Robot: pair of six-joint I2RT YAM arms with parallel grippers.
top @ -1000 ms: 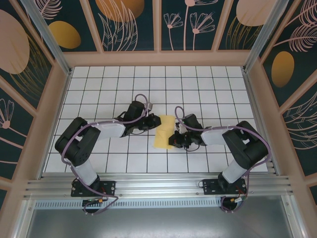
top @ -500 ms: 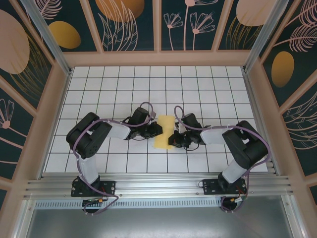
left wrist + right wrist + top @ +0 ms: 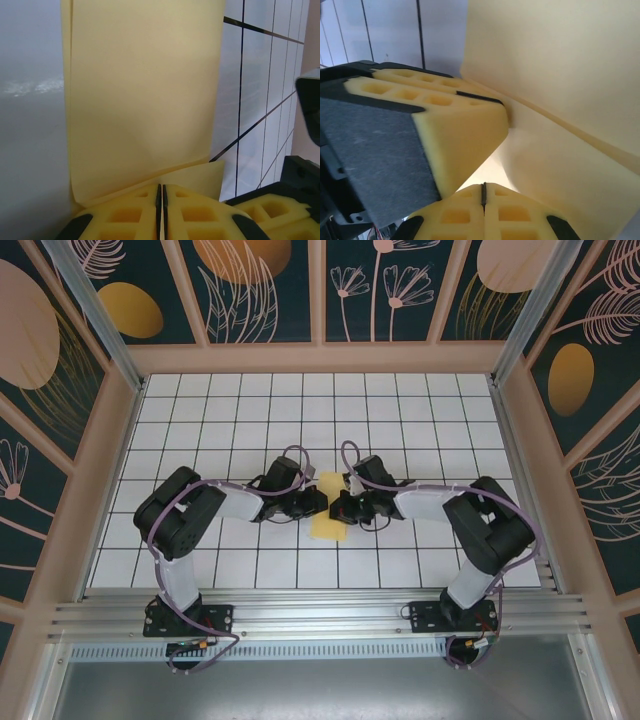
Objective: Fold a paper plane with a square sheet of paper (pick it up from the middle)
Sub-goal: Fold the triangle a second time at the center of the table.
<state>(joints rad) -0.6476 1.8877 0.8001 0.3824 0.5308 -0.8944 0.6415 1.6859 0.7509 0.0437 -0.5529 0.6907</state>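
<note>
Framed walls (image 3: 108,445) close the white grid table (image 3: 200,400) on the left, far and right, with bare tiles all round the centre. There the left gripper (image 3: 316,503) is at the left edge of the folded yellow sheet of paper (image 3: 328,528). The right gripper (image 3: 339,508), jaws closed, touches its right side.

bright, even light; wrist views blur up close.

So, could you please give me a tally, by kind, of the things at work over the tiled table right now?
Grippers: 2 (left gripper, right gripper)
Yellow paper sheet: 1
Total: 3
</note>
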